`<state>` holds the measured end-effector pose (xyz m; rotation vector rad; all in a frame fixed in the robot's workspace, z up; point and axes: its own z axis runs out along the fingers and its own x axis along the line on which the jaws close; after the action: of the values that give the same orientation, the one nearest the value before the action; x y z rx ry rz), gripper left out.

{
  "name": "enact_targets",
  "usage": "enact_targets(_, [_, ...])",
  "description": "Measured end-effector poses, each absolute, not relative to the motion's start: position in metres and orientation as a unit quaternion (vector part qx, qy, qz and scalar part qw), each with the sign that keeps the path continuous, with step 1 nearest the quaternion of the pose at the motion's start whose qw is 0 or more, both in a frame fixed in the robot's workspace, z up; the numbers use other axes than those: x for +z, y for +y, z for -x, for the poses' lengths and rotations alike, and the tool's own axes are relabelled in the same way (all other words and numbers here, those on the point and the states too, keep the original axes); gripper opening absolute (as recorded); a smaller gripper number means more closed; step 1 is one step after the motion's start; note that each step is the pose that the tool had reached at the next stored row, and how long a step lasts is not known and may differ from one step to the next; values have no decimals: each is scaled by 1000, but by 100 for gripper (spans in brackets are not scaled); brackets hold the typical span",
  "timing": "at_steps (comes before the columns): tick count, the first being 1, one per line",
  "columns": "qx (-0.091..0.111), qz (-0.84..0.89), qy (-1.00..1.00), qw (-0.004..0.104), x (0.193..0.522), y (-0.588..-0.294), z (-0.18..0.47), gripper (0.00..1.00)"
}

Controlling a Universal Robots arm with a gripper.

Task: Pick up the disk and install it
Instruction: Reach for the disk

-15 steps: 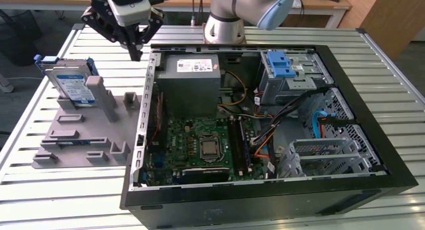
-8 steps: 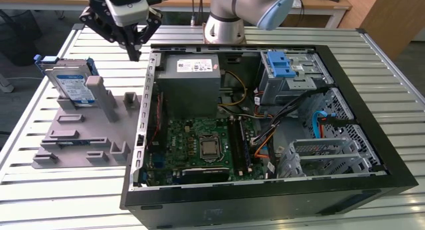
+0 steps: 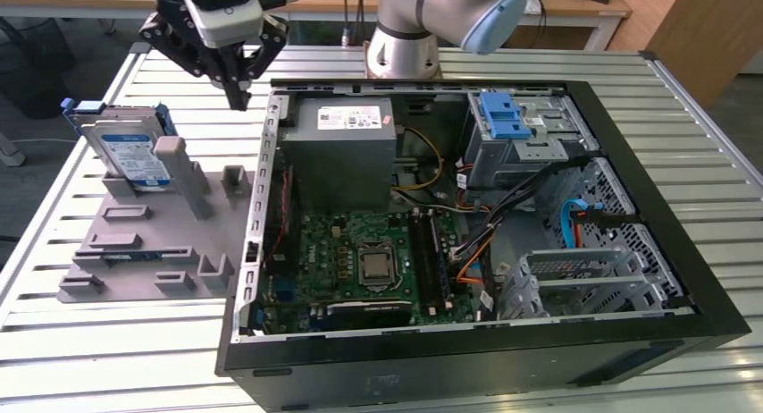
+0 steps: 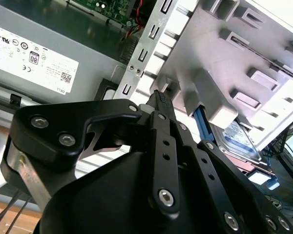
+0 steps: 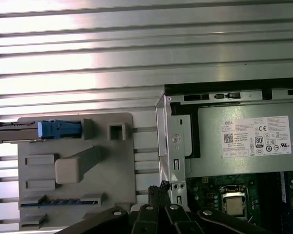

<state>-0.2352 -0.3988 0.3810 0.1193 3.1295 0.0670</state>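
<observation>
One gap counts: fingers (image 3: 238, 89), pinched together and empty, hang above the surface (image 3: 143, 341); disk (image 3: 129, 154) stands edgewise in its holder (image 3: 131, 252), toward the exterior view's left.

The disk (image 3: 125, 149) stands on edge, leaning slightly, slotted into the back corner of the grey holder plate (image 3: 131, 252) on the exterior view's left. It is silver, its white-and-blue label facing outward, and a blue plastic carrier frames it.
</observation>
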Motion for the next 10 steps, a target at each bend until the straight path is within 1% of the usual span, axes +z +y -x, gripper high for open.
enact_targets(10, [21, -38, 999, 4, 381, -399, 239, 11])
